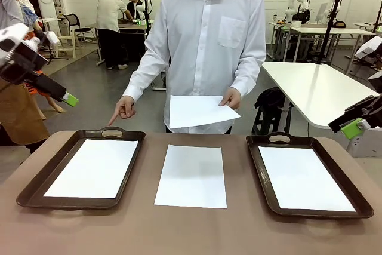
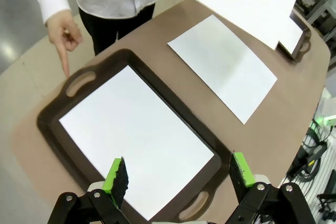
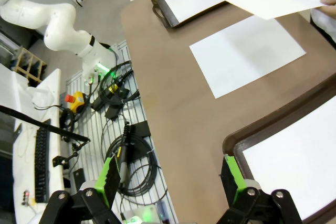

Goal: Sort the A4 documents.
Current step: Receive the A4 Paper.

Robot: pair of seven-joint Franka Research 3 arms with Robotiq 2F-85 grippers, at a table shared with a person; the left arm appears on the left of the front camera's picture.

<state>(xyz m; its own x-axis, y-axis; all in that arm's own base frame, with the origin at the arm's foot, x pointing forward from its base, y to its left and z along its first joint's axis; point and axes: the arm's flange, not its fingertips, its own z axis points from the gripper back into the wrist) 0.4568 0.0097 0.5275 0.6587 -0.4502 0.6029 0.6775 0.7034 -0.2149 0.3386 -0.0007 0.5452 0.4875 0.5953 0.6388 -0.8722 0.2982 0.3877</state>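
At frame left, your left gripper [image 2: 180, 171] hangs over the left tray [image 1: 36, 192], jaws fully spread, empty. The left-tray sheet [image 1: 95, 168] lies inside, and the person's pointing hand [image 1: 124, 110] aims at its far rim. Centre: the loose sheet [image 1: 192, 175] lies flat on the table [image 1: 239, 225], with the held sheet [image 1: 197, 110] in the person's other hand [image 1: 231, 98]. The right tray [image 1: 262, 171] has the right-tray sheet [image 1: 304, 177]. The right gripper [image 3: 170, 174] is raised at right, wide open, empty. My read: the loose sheet goes left next, and you need to lift an edge before you pinch.
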